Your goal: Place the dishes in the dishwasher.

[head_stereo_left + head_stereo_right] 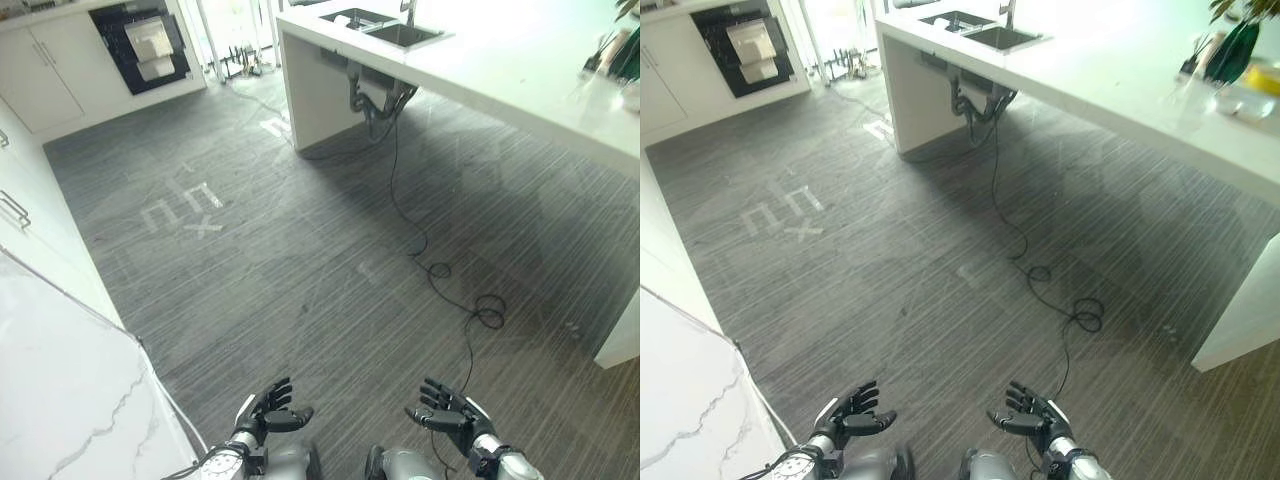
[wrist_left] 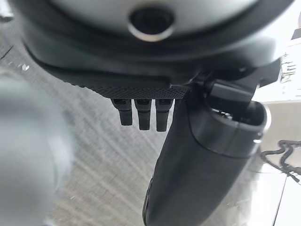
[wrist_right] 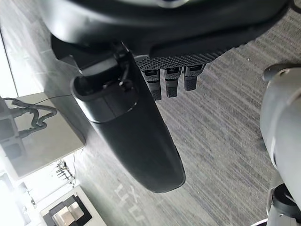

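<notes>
Left hand (image 1: 268, 408) and right hand (image 1: 445, 410): both released, fingers loosely spread, holding nothing, touching nothing. Both low at near edge of view, palms facing each other, hovering over grey striped floor (image 1: 300, 270).

Dishes (image 1: 1245, 100) on white worktop (image 1: 520, 80), far right, beside plant (image 1: 1232, 40), well apart from both hands. Sink (image 1: 385, 28) at worktop's far end. Dark built-in appliance (image 1: 145, 42) in far wall cabinets; cannot tell if dishwasher. Marble counter (image 1: 60, 390) near left.
</notes>
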### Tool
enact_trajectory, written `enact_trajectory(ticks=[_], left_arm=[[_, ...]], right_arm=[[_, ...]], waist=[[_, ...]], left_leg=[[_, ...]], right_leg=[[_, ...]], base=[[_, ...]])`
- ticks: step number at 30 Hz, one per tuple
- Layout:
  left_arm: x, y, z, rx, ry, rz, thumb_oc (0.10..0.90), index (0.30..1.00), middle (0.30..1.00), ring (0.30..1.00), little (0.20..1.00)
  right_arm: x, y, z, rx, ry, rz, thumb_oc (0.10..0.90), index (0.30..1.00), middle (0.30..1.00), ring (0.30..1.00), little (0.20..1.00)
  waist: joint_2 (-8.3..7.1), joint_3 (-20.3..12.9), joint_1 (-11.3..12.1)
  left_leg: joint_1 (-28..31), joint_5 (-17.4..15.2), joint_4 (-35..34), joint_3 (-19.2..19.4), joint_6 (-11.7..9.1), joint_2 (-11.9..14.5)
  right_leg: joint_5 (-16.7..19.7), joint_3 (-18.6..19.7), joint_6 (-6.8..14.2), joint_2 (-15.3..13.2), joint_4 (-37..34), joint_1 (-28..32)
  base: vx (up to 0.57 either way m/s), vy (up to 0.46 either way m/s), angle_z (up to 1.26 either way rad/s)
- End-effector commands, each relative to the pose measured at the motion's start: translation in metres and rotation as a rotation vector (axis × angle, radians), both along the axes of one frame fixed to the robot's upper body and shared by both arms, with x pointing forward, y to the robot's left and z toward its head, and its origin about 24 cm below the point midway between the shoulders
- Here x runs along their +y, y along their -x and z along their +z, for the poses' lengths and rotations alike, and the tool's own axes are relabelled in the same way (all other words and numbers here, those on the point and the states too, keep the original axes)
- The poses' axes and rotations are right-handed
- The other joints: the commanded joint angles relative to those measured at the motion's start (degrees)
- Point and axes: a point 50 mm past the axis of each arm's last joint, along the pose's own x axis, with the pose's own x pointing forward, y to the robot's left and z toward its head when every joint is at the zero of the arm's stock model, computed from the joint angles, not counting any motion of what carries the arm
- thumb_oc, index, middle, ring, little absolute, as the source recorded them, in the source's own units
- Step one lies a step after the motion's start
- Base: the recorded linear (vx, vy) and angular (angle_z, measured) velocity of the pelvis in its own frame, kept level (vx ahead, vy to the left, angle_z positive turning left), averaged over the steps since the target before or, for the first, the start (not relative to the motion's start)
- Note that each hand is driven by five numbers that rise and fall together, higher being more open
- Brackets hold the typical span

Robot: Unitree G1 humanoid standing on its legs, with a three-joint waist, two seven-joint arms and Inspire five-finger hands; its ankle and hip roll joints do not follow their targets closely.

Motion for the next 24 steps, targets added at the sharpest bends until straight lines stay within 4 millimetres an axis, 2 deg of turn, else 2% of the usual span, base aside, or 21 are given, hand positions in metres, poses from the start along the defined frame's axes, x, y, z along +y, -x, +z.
enact_trajectory(ticks=[1,2,3,5,6,7,8,10,11,12,13,14,15,17,18,20,22,23,24], left_arm=[[0.016,-0.027,0.025,-0.170,0.025,0.059,0.800,0.900,0.900,0.900,0.900],[0.017,-0.026,0.024,-0.169,0.028,0.071,0.800,0.900,0.900,0.900,0.900],[0.021,-0.026,0.024,-0.167,0.026,0.101,0.800,0.900,0.900,0.900,0.900],[0.025,-0.029,0.029,-0.181,0.018,0.096,0.800,0.900,0.900,0.900,0.900],[0.027,-0.032,0.031,-0.186,0.002,0.076,0.800,0.900,0.900,0.900,0.900],[0.027,-0.036,0.034,-0.193,-0.016,0.051,0.800,0.900,0.900,0.900,0.900],[0.026,-0.039,0.036,-0.200,-0.024,0.037,0.800,0.900,0.900,0.900,0.900],[0.027,-0.043,0.040,-0.218,-0.050,0.002,0.800,0.900,0.900,0.900,0.900],[0.026,-0.048,0.044,-0.234,-0.062,-0.013,0.800,0.900,0.900,0.900,0.900],[0.025,-0.051,0.046,-0.249,-0.060,-0.022,0.800,0.900,0.900,0.900,0.900],[0.023,-0.054,0.049,-0.267,-0.052,-0.032,0.800,0.900,0.900,0.900,0.900],[0.017,-0.061,0.052,-0.291,-0.044,-0.067,0.800,0.900,0.900,0.900,0.900],[0.014,-0.065,0.055,-0.301,-0.044,-0.085,0.800,0.900,0.900,0.900,0.900],[0.010,-0.071,0.058,-0.307,-0.046,-0.125,0.800,0.900,0.900,0.900,0.900],[0.009,-0.072,0.058,-0.306,-0.048,-0.131,0.800,0.900,0.900,0.900,0.900],[0.005,-0.073,0.057,-0.297,-0.053,-0.157,0.800,0.900,0.900,0.900,0.900],[0.001,-0.072,0.054,-0.286,-0.062,-0.185,0.800,0.900,0.900,0.900,0.900],[-0.001,-0.069,0.051,-0.267,-0.061,-0.194,0.800,0.900,0.900,0.900,0.900],[0.000,-0.067,0.049,-0.258,-0.064,-0.195,0.800,0.900,0.900,0.900,0.900]], right_arm=[[0.000,-0.016,0.021,-0.145,0.027,0.079,0.800,0.900,0.900,0.900,0.900],[0.001,-0.016,0.021,-0.143,0.028,0.083,0.800,0.900,0.900,0.900,0.900],[0.003,-0.018,0.021,-0.132,0.008,0.077,0.800,0.900,0.900,0.900,0.900],[0.006,-0.018,0.022,-0.140,0.002,0.071,0.800,0.900,0.900,0.900,0.900],[0.007,-0.019,0.022,-0.141,-0.002,0.063,0.800,0.900,0.900,0.900,0.900],[0.009,-0.020,0.023,-0.148,-0.010,0.047,0.800,0.900,0.900,0.900,0.900],[0.011,-0.022,0.025,-0.157,-0.015,0.036,0.800,0.900,0.900,0.900,0.900],[0.016,-0.024,0.027,-0.171,-0.013,0.015,0.800,0.900,0.900,0.900,0.900],[0.017,-0.025,0.028,-0.174,-0.007,0.010,0.800,0.900,0.900,0.900,0.900],[0.018,-0.025,0.028,-0.175,-0.006,0.005,0.800,0.900,0.900,0.900,0.900],[0.019,-0.025,0.028,-0.180,-0.002,0.002,0.800,0.900,0.900,0.900,0.900],[0.016,-0.021,0.027,-0.182,0.002,-0.013,0.800,0.900,0.900,0.900,0.900],[0.013,-0.018,0.026,-0.181,-0.001,-0.023,0.800,0.900,0.900,0.900,0.900],[0.005,-0.012,0.024,-0.176,-0.008,-0.041,0.800,0.900,0.900,0.900,0.900],[0.003,-0.010,0.023,-0.176,-0.008,-0.044,0.800,0.900,0.900,0.900,0.900],[-0.004,-0.004,0.021,-0.172,-0.009,-0.058,0.800,0.900,0.900,0.900,0.900],[-0.009,0.001,0.019,-0.168,-0.014,-0.076,0.800,0.900,0.900,0.900,0.900],[-0.011,0.003,0.019,-0.168,-0.015,-0.078,0.800,0.900,0.900,0.900,0.900],[-0.012,0.002,0.020,-0.170,-0.012,-0.074,0.800,0.900,0.900,0.900,0.900]], waist=[[0.13,-3.36,0.77],[-0.02,-3.60,1.01],[-1.10,-4.48,1.65],[-1.79,-5.01,2.30],[-1.90,-5.44,2.34],[-1.64,-5.96,1.90],[-1.42,-5.91,1.41],[-0.86,-5.73,0.24],[-0.19,-5.43,-0.47],[0.05,-4.96,-1.68],[1.10,-4.55,-3.10],[1.43,-4.01,-5.40],[1.27,-3.83,-6.40],[-0.02,-3.94,-8.32],[-0.26,-3.79,-8.62],[-1.63,-3.75,-9.61],[-1.75,-3.87,-10.22],[-1.37,-3.77,-10.01],[-1.83,-4.41,-9.79]], left_leg=[[-0.90,0.61,3.97,1.55,2.02,-0.18],[-0.75,0.16,3.97,1.46,2.46,-0.61],[0.28,-1.42,3.97,1.91,4.76,-2.65],[1.43,-3.27,3.97,2.69,6.90,-4.16],[2.47,-4.20,3.97,3.31,7.96,-4.67],[3.84,-5.25,3.97,2.98,9.10,-5.56],[4.76,-5.93,3.97,2.52,9.96,-6.34],[6.99,-7.82,3.97,1.62,11.67,-8.01],[8.13,-8.81,3.97,0.88,12.05,-8.50],[8.97,-9.31,3.97,-0.04,11.98,-8.79],[9.05,-8.56,3.97,-1.21,11.95,-7.93],[10.76,-9.58,3.97,-4.71,11.50,-8.93],[11.79,-10.44,3.97,-6.04,11.33,-9.37],[14.01,-12.45,3.97,-7.88,10.98,-10.91],[14.54,-12.83,3.97,-8.16,10.87,-11.19],[16.51,-14.16,3.97,-9.36,10.11,-12.63],[18.82,-15.75,3.97,-10.53,9.45,-13.08],[21.00,-17.11,3.97,-11.11,9.11,-12.98],[21.70,-17.46,3.97,-11.48,9.00,-13.70]], right_leg=[[-7.64,-1.02,6.06,-1.15,-2.58,9.32],[-8.16,-0.53,6.23,-1.29,-2.58,9.88],[-9.12,0.94,6.95,-2.16,-2.58,12.06],[-10.01,0.62,6.50,-2.29,-2.58,15.25],[-8.42,-0.60,6.82,-2.49,-2.58,17.10],[-2.93,-1.70,8.08,-2.50,-2.57,18.89],[-0.24,-1.86,9.20,-3.18,2.15,17.34],[6.62,-1.59,11.44,-5.73,15.68,10.20],[8.05,-0.71,11.26,-6.37,20.90,5.57],[7.00,0.86,11.25,-3.33,19.84,2.90],[7.39,1.31,10.20,0.44,18.45,-1.16],[6.69,2.75,9.34,2.72,13.29,-4.82],[7.24,2.98,9.20,2.71,9.36,-5.90],[11.63,3.29,10.29,1.19,-2.57,-9.51],[11.47,3.44,10.59,0.78,-2.58,-10.46],[9.73,4.66,11.88,-2.02,-2.58,-17.26],[8.48,4.90,12.83,-3.48,-2.58,-22.60],[8.66,4.05,12.64,-3.29,-2.58,-21.99],[9.20,3.51,12.02,-3.61,-2.58,-20.87]], base=[[0.40,0.218,-0.21],[0.50,0.315,-0.44],[0.47,0.301,-0.72],[0.42,0.248,-0.74],[0.40,0.233,-0.27],[0.36,0.253,-0.04],[0.35,0.286,0.10],[0.29,0.307,0.29],[0.29,0.242,0.33],[0.21,0.112,0.29],[0.28,-0.018,0.40],[0.29,-0.075,0.48],[0.44,-0.109,0.85],[0.39,-0.130,1.42],[0.36,-0.133,1.13],[0.39,-0.157,0.54],[0.56,-0.230,0.25],[0.65,-0.287,0.27],[0.62,-0.287,0.20]])
